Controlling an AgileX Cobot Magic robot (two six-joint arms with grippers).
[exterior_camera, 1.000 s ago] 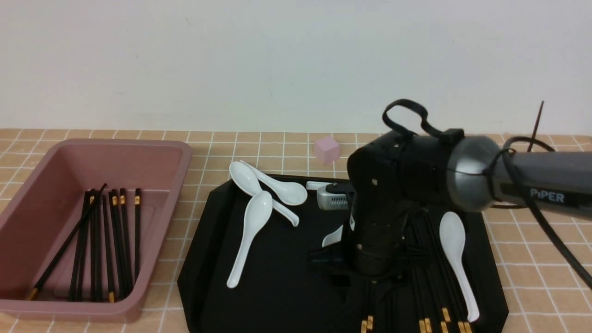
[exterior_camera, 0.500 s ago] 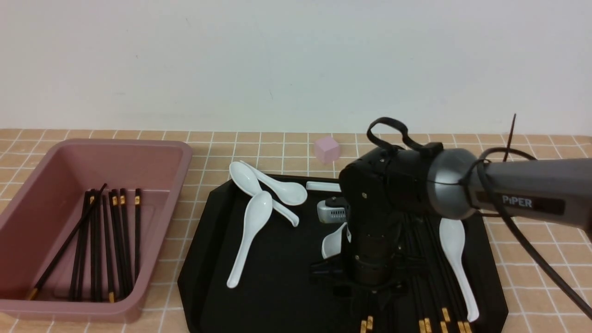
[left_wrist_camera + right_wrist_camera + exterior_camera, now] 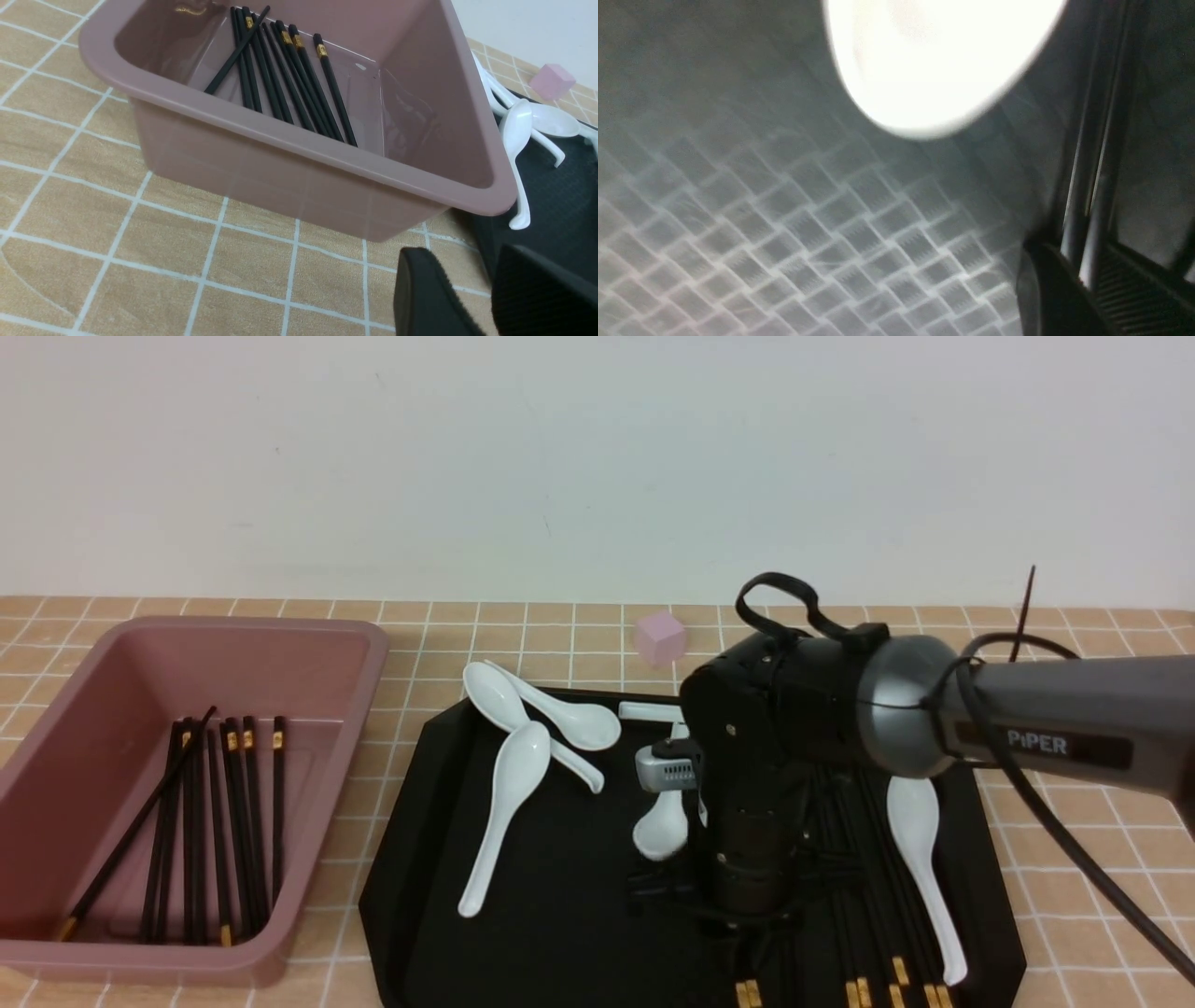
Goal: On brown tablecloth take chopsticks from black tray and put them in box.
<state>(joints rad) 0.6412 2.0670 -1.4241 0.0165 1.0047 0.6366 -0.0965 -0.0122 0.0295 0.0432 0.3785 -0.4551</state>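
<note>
The black tray (image 3: pixel 560 896) lies on the brown tablecloth (image 3: pixel 1074 859). Several black chopsticks (image 3: pixel 878 933) with gold bands lie on its right part. My right gripper (image 3: pixel 747 933) points down onto them, its fingers mostly hidden by the wrist. In the right wrist view the right gripper (image 3: pixel 1083 266) has its jaws close together around two chopsticks (image 3: pixel 1092 186) just above the tray floor (image 3: pixel 784 233). The pink box (image 3: pixel 355 644) at left holds several chopsticks (image 3: pixel 215 831). My left gripper (image 3: pixel 476 289) hovers open and empty beside the box (image 3: pixel 299 154).
Several white spoons lie on the tray: a group (image 3: pixel 523 737) at its far left, one (image 3: pixel 661 826) beside my right wrist, one (image 3: pixel 920 859) at right. A small pink cube (image 3: pixel 660 637) sits behind the tray. A wall is at the back.
My right arm has come down and a little left onto the tray's chopsticks. The white spoon beside the wrist has shifted and now shows its bowl.
</note>
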